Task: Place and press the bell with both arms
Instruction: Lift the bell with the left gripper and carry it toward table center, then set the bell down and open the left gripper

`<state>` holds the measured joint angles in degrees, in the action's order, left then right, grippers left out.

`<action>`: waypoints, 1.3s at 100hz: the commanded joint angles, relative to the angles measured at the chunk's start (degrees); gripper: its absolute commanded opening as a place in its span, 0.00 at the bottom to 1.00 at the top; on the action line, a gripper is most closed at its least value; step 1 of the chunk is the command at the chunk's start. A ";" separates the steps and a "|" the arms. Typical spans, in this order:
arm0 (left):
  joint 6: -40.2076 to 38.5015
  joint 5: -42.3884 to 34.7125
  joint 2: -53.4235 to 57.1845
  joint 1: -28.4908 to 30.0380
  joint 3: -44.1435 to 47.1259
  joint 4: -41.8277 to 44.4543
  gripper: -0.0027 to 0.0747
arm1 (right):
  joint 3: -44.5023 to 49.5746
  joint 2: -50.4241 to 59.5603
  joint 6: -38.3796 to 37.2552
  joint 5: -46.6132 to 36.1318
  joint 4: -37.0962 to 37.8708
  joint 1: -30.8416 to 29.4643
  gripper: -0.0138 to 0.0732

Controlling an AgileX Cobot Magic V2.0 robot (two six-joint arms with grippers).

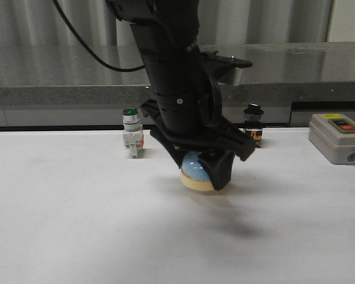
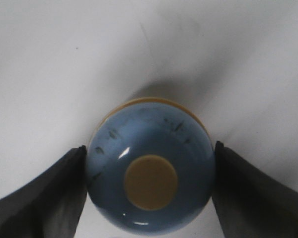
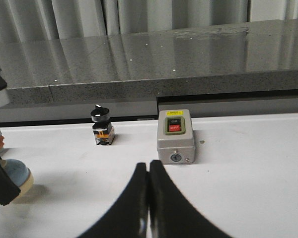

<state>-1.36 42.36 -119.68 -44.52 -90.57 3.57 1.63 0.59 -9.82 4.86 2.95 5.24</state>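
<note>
**A:** Where is your bell [image 2: 150, 181] sitting?

**B:** Squarely between the jaws of your left gripper [image 1: 204, 168]. In the left wrist view one finger [image 2: 49, 193] presses the blue dome on one side and the other touches it on the opposite side, so the jaws are clamped on the bell. The cream button faces straight up at the wrist camera, midway between them.

**A:** Is it down on the surface [image 1: 77, 219]?

**B:** From the front its cream base looks at or barely above the surface; you cannot tell which. The base looks slightly tilted.

**A:** And your right gripper [image 3: 148, 198]?

**B:** Its jaws are pressed together with nothing between them, well apart from the bell. Ahead of those jaws you have the grey switch box [image 3: 175, 136] and, beside it, the black-capped switch [image 3: 102, 128]. Beyond the left jaws and off to one side stands the green-capped switch [image 1: 132, 133].
</note>
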 commanded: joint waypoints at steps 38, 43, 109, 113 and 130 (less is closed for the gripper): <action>0.08 -1.05 1.03 -0.57 -1.90 0.27 0.73 | -1.18 1.19 0.64 -4.55 -0.04 -0.21 0.08; 0.08 -0.80 1.03 -0.57 -1.90 0.27 0.81 | -1.18 1.19 0.64 -4.55 -0.04 -0.21 0.08; -1.02 1.04 8.79 0.77 -1.77 -2.98 0.87 | -1.18 1.19 0.64 -4.55 -0.04 -0.21 0.08; -1.24 1.04 10.17 0.96 -1.50 -3.12 0.87 | -1.18 1.19 0.64 -4.55 -0.04 -0.21 0.08; -1.67 -0.31 15.98 3.79 2.28 -3.57 0.87 | -1.18 1.19 0.64 -4.55 -0.04 -0.21 0.08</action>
<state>-2.13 44.77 -109.83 -42.25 -88.89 0.77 1.63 0.59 -9.82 4.86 2.95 5.24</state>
